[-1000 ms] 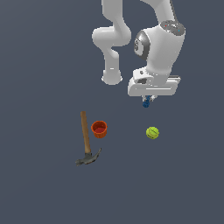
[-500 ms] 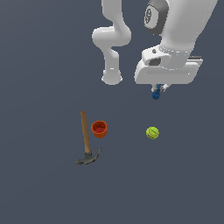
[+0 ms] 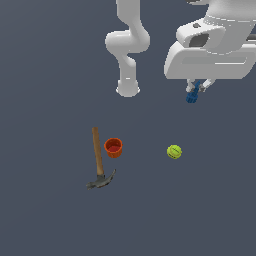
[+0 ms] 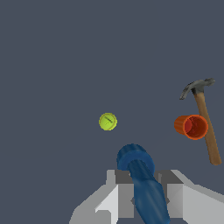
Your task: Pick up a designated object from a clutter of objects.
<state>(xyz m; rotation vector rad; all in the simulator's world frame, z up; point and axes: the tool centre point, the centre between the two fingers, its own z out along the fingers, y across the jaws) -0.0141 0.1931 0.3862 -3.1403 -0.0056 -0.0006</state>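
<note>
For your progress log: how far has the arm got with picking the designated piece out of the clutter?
Done: the gripper is shut on the blue clamp piece, lifted clear of the floor. Left behind lie the hammer, orange-red cup and tennis ball. Nothing obvious remains except keeping hold.

A simulated test scene — flat, featureless dark-grey floor (image 3: 45,65), no walls — a render, no real room.

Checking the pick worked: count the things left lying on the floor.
3: the hammer, the cup beside its handle, and the ball apart towards the exterior view's right. The blue piece hangs in the tool.
</note>
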